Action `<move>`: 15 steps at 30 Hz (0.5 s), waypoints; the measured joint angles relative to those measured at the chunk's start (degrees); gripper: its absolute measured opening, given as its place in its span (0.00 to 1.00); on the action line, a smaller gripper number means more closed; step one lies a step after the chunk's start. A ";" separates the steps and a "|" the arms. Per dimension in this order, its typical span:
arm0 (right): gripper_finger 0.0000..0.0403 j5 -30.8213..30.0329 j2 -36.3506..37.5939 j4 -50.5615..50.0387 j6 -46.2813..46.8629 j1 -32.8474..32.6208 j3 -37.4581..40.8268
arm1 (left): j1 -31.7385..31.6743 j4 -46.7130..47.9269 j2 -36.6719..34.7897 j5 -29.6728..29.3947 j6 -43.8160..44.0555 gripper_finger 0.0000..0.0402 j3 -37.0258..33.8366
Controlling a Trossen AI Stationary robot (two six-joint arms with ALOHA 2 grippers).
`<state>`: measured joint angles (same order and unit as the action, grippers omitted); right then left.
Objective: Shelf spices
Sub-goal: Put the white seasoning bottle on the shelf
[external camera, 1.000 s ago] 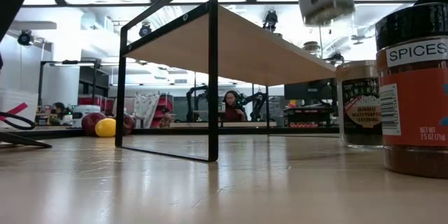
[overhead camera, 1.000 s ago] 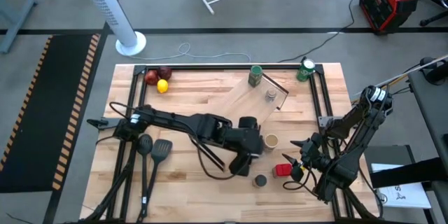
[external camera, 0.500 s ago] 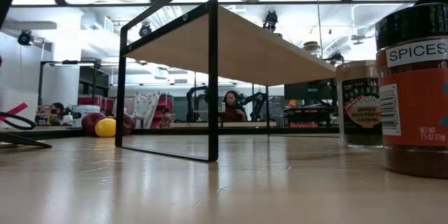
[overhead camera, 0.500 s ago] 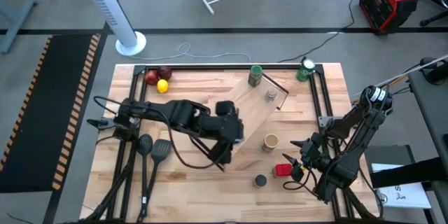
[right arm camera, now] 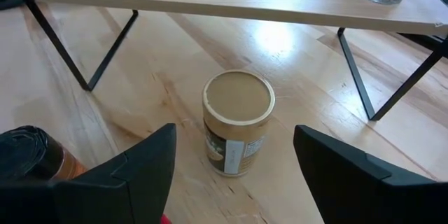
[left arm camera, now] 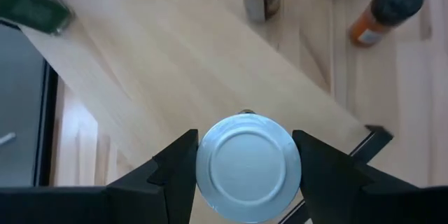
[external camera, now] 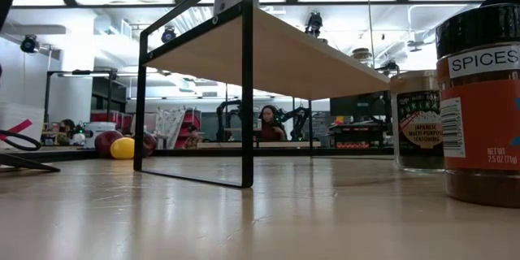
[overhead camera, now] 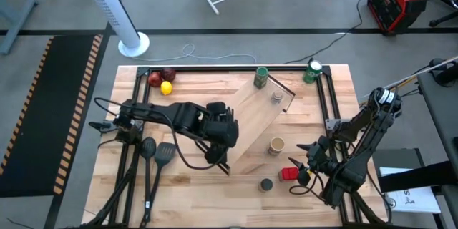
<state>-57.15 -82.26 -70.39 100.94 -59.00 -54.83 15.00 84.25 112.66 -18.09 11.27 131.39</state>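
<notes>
My left gripper (overhead camera: 227, 137) hangs over the near-left end of the shelf (overhead camera: 261, 118), shut on a white-topped jar (left arm camera: 248, 164). On the shelf's far end stand a green-topped jar (overhead camera: 261, 77) and a small silvery-topped jar (overhead camera: 276, 97). On the table near the shelf stand a tan-topped jar (overhead camera: 276, 144), a red-topped jar (overhead camera: 288, 174) and a black-topped jar (overhead camera: 266, 184). My right gripper (overhead camera: 304, 166) waits open at the near right, the tan-topped jar (right arm camera: 238, 122) ahead of its fingers. My left gripper pinches the white-topped jar between its two fingers, one on each side just under the lid's rim (left arm camera: 204, 171). The fingers come from above, slanting down. The jar is lifted clear, lid up, above the shelf's board (left arm camera: 175, 63).
A green can with a white top (overhead camera: 313, 71) stands at the far right corner, fruit (overhead camera: 161, 82) at the far left. Black spatulas (overhead camera: 154, 154) lie at the near left. In the low view the black-topped jar (external camera: 483, 106) stands close.
My left gripper has carried the white-topped jar up and toward the table's left, from beside the tan-topped jar to above the shelf's near-left end, tipping more steeply downward. The jar stays clear of the table. My right gripper has kept still.
</notes>
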 joint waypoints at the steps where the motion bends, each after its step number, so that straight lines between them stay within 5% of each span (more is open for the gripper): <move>1: 0.66 0.00 0.00 0.23 -0.16 0.00 0.00 | 0.00 0.04 0.00 0.00 0.02 0.47 -0.53; 15: 0.63 0.02 0.00 0.76 -0.70 0.00 0.00 | 0.00 1.66 -3.09 0.13 2.04 0.47 -3.36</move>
<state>-57.12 -82.26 -69.64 100.24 -59.00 -54.83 15.00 85.91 109.57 -17.96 13.30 128.04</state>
